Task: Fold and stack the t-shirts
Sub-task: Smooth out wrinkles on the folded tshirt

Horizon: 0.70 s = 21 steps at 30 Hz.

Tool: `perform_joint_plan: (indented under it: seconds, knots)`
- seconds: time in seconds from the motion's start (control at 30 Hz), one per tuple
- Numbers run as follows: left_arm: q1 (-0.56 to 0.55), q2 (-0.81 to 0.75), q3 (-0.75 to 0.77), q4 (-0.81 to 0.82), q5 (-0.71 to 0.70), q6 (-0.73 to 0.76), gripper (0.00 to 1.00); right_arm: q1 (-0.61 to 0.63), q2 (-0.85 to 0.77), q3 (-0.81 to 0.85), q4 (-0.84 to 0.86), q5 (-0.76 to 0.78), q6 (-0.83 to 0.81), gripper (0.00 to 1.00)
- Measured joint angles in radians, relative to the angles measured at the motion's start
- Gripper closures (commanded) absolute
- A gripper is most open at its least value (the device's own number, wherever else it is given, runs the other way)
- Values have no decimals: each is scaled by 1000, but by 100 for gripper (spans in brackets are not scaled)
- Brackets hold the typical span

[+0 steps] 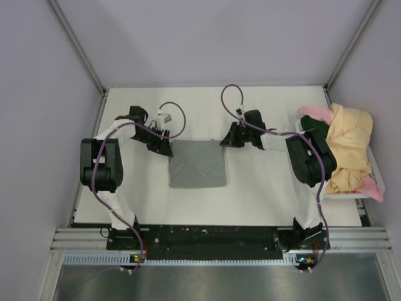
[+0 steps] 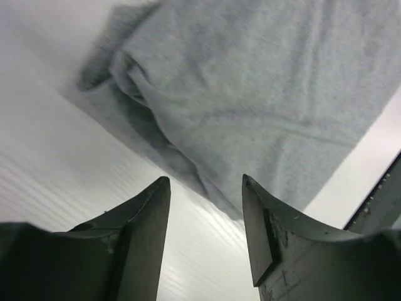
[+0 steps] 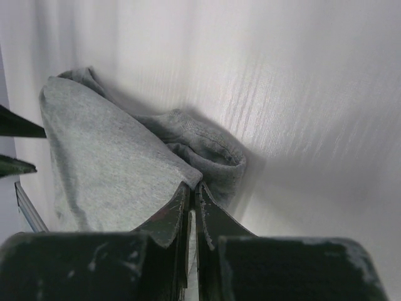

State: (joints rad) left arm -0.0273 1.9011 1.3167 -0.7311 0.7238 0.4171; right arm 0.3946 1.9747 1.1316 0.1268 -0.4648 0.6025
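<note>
A heather grey t-shirt lies folded into a rough square mid-table. My left gripper sits at its far left corner. In the left wrist view the gripper is open and empty, with the grey shirt just beyond the tips. My right gripper is at the shirt's far right corner. In the right wrist view the gripper is shut, its tips pinching the corner of the grey shirt's top layer. A pale yellow t-shirt, a pink one and a dark green one lie piled at the right.
The pile of unfolded shirts rests in a white tray at the table's right edge, close to the right of my right arm's elbow. Grey walls enclose the white table on three sides.
</note>
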Motion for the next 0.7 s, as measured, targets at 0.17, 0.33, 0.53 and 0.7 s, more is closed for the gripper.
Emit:
perform_joint_plan:
  seconds: [0.17, 0.33, 0.53, 0.7]
  knots:
    - [-23, -96, -149, -11, 40, 16, 46, 1, 0, 0, 7, -1, 2, 100]
    - [-43, -94, -227, -51, 42, 50, 64, 1, 0, 0, 8, -1, 3, 100]
    - [-51, -58, -214, -96, 65, 106, 100, 1, 0, 0, 8, 1, 3, 100]
    - [-45, -62, -215, -134, 50, 171, 100, -3, 0, 0, 7, 0, -1, 100]
